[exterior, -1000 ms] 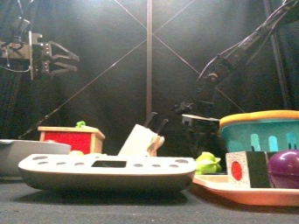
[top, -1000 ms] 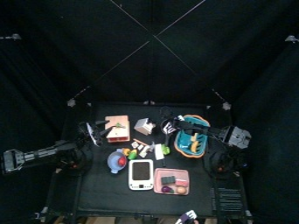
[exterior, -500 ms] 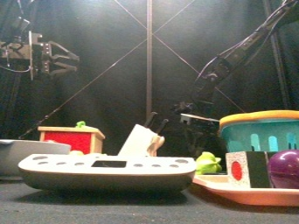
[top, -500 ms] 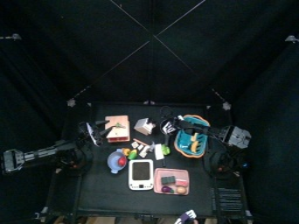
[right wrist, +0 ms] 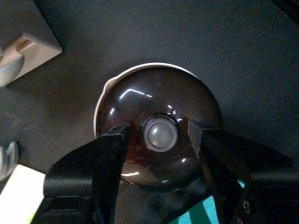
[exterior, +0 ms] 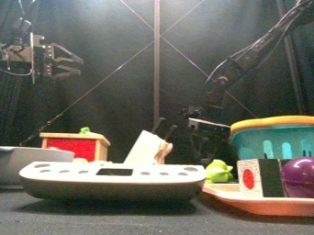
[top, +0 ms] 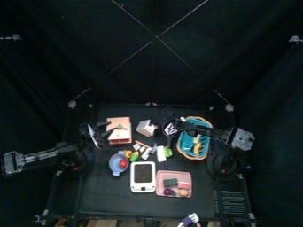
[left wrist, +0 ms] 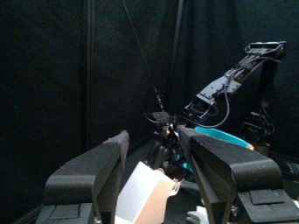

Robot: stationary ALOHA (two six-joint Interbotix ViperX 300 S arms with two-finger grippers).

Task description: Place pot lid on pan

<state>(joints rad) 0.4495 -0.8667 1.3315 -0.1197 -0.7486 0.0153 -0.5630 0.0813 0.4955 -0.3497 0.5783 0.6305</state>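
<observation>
Black throughout: table (top: 106, 199), curtains, both arms. At far left, left gripper (exterior: 50, 61) raised high above the table, well clear of everything, its 2 jaws spread apart with nothing between. Below and rightward in the front view: grey rim of a bowl (exterior: 18, 156), red-and-wood box (exterior: 76, 144) with something green on top, white scale-like device (exterior: 113, 179) nearest the front edge, pale wedge-shaped block (exterior: 147, 147) behind it. Further right, right gripper (right wrist: 158, 133) lowered over the dark glossy pot lid (right wrist: 158, 118), jaws open on either side of its round knob, not visibly pinching. Lid lying on the pan just beside the teal basket (exterior: 277, 139) with its orange rim. Front right, pink tray (exterior: 252, 197) carrying a purple ball (exterior: 298, 174).
</observation>
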